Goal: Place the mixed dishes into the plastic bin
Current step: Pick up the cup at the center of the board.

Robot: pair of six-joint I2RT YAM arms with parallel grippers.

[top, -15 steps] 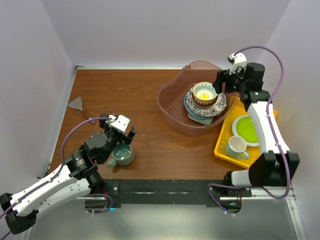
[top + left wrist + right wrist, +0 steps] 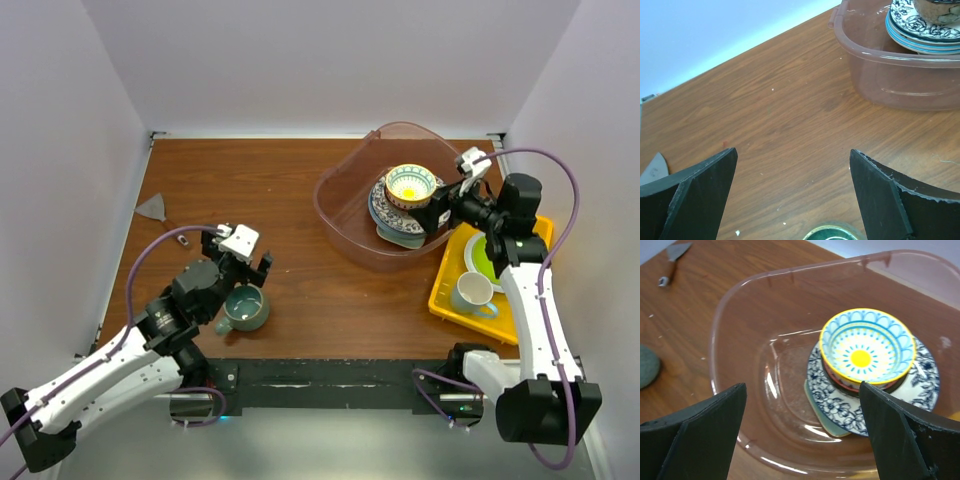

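Translucent pinkish plastic bin (image 2: pixel 343 208): on the wooden table (image 2: pixel 250 180), at the back, right of centre. It holds one stack: mint dish (image 2: pixel 826 424) at the bottom, blue-patterned plate (image 2: pixel 837 399) above it, yellow-teal bowl (image 2: pixel 866 348) on top.
Grey-teal mug (image 2: pixel 243 308): upright on the table, outside the bin, well apart from it.
Left gripper (image 2: pixel 792 155): jaws spread, empty, hanging high above the mug.
Right gripper (image 2: pixel 802 387): jaws spread, empty, at the bin's right wall beside the stack.
Yellow tray (image 2: pixel 440 297): carries a lime plate (image 2: pixel 488 258) and a white mug (image 2: pixel 470 292).
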